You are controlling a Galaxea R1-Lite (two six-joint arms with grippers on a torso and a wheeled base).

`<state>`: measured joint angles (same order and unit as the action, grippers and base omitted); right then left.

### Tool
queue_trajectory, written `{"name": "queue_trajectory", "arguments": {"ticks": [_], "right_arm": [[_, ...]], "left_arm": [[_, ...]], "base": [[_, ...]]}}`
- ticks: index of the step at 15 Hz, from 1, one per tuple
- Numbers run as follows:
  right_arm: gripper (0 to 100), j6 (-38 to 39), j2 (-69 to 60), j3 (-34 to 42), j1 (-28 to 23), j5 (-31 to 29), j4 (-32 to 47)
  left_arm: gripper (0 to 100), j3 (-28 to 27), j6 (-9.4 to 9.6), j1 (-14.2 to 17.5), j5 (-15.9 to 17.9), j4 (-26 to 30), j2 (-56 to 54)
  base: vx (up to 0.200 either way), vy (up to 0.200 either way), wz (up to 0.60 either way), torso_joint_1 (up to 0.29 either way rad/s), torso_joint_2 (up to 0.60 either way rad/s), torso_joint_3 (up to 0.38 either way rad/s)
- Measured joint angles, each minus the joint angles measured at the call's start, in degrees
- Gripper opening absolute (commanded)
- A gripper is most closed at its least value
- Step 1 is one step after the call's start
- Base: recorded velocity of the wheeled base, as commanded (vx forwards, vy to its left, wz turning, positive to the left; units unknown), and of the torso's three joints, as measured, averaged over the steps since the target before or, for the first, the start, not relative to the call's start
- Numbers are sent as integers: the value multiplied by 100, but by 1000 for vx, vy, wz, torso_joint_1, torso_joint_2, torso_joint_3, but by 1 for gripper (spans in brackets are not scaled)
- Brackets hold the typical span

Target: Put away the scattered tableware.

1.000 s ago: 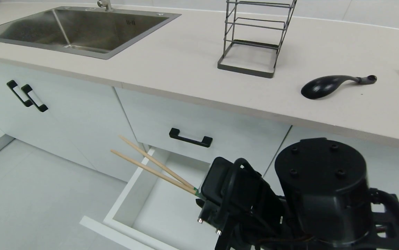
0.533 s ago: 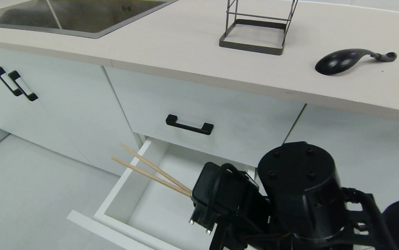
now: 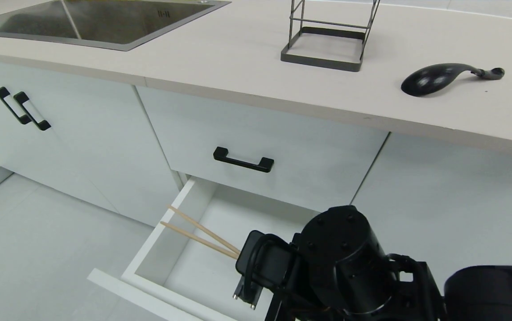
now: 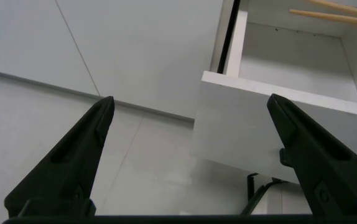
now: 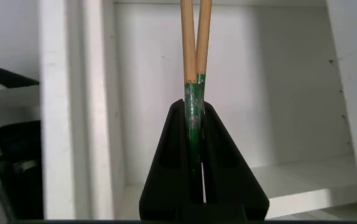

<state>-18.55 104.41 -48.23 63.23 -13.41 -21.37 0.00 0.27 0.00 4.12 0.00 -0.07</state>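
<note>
A pair of wooden chopsticks (image 3: 200, 234) with green ends is clamped in my right gripper (image 3: 241, 255), which is shut on them. They stick out to the left over the white open drawer (image 3: 163, 232), tips near its left wall. In the right wrist view the gripper (image 5: 195, 109) pinches the green ends, and the chopsticks (image 5: 195, 37) point across the drawer's floor (image 5: 278, 93). My left gripper (image 4: 191, 102) hangs open and empty, low in front of the drawer's front panel (image 4: 278, 130). A black spoon (image 3: 434, 78) lies on the counter at the right.
A dark wire rack (image 3: 327, 40) stands on the counter's middle, with a steel sink (image 3: 91, 22) at the far left. A shut drawer with a black handle (image 3: 243, 159) sits just above the open one. Cabinet doors and bare floor lie to the left.
The head camera tilted downward. My right arm has sunk lower with the chopsticks, bringing them down and right, closer over the open drawer.
</note>
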Motion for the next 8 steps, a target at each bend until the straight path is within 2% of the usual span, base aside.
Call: {"name": "queue_trajectory", "arguments": {"ticks": [5, 8], "right_arm": [[0, 132, 294, -161, -456, -106, -61], [0, 413, 389, -207, -500, -117, -50]], "left_arm": [[100, 0, -6, 0, 0, 0, 0], [100, 0, -2, 0, 0, 0, 0]], "base": [[0, 0, 0, 0, 0, 0], [0, 0, 0, 0, 0, 0]]}}
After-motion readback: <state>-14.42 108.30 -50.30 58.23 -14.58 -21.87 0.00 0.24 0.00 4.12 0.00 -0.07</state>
